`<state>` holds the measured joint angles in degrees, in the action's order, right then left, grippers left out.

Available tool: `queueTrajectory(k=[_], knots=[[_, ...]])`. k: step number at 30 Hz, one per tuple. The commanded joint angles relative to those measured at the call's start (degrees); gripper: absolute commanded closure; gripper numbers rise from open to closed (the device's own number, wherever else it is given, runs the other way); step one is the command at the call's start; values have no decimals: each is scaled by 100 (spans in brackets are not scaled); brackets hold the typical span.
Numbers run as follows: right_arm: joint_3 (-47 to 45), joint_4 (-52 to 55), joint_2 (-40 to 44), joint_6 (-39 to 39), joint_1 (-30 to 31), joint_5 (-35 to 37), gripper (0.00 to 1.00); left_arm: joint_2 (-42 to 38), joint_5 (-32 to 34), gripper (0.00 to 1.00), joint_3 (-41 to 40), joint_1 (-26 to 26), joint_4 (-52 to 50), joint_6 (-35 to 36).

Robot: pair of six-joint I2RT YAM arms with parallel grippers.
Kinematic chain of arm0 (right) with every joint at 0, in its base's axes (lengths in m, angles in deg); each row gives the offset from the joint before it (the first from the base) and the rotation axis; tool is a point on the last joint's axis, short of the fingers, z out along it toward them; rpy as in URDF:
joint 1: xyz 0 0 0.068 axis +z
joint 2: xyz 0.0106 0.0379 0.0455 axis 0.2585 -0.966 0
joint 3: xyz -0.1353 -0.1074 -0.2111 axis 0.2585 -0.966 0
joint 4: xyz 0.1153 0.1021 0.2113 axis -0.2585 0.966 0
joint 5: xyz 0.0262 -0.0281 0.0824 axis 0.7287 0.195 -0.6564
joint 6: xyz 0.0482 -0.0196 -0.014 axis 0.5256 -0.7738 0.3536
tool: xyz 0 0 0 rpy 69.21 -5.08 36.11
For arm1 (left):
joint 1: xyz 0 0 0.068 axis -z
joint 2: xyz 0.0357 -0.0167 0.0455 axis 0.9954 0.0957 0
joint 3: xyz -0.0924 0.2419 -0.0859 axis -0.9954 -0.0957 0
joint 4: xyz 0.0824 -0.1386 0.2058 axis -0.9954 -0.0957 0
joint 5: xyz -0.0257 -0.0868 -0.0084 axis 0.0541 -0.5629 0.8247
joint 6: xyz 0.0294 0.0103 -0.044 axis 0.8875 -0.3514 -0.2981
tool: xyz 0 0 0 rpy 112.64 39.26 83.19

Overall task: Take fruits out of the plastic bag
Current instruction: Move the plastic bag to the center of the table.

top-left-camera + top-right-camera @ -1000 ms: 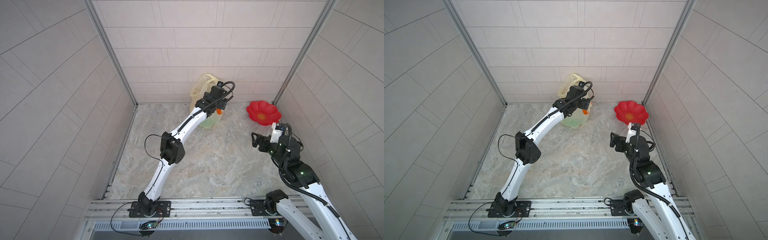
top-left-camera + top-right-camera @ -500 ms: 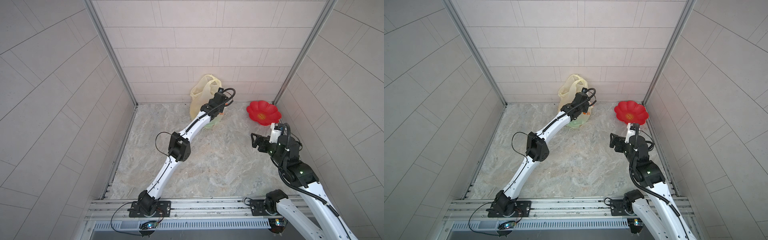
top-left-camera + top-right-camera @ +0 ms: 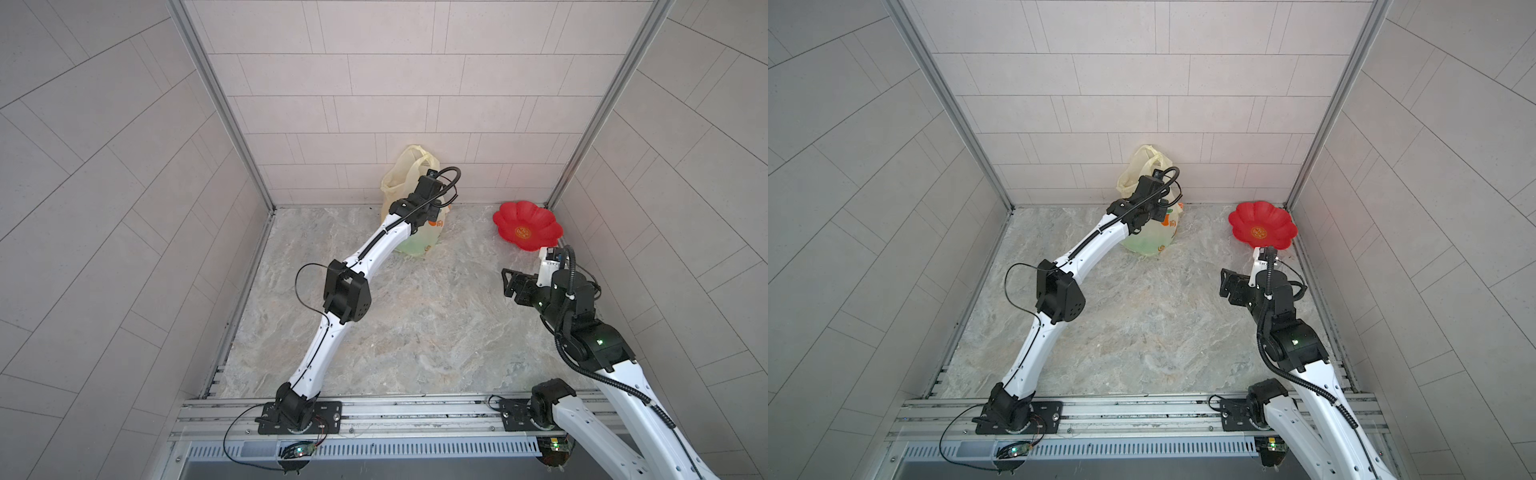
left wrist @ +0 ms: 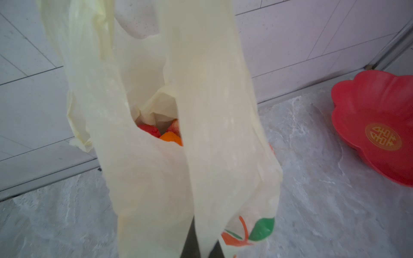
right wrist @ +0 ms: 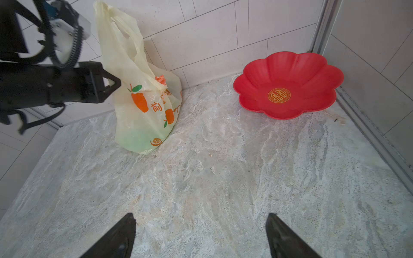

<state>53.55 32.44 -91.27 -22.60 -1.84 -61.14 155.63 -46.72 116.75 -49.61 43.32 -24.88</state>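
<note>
The left gripper (image 5: 112, 83) is clamped tight on the plastic bag (image 5: 138, 125). Its jaws pinch thin film on the bag's side just under the loop handles, and in the left wrist view the film drapes down over the dark fingers (image 4: 191, 242). Inside the bag, only a narrow slit of mouth shows between the two handles. The fruits (image 4: 171, 136) sit low in it: an orange one and red pieces are visible, and a green tint shows through the bag's lower wall. The bag stands upright on the table (image 5: 223, 169), against the back wall (image 3: 415, 124).

The step in hand looks like opening the mouth, and no fruit is out yet. To do it well, the pinch should draw the film outward and slightly up, away from the opposite handle, so the slit widens. It should do this without lifting the bag's base, since a hoisted bag would sag shut or tip. The grip should hold film only, and steadily, because this plastic slips and stretches.

Beside the bag, clear of it, lies the red plate (image 5: 290, 64), with nothing in it. Farthest from the bag, the right gripper (image 5: 200, 216) hangs over bare table with its jaws spread wide and holding nothing. I judge it should enter from above, straight through the widened gap.
</note>
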Motion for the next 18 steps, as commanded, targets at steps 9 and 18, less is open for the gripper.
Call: queueTrajectory(k=[9, 18], knots=[[73, 35, -55, 89, 56, 120, 11, -3128, -331, 100, -4302, 4, 2098, -110], [317, -207, -501, 159, 140, 67, 11, -4953, -521, 100, -6649, 6, 2778, -444]])
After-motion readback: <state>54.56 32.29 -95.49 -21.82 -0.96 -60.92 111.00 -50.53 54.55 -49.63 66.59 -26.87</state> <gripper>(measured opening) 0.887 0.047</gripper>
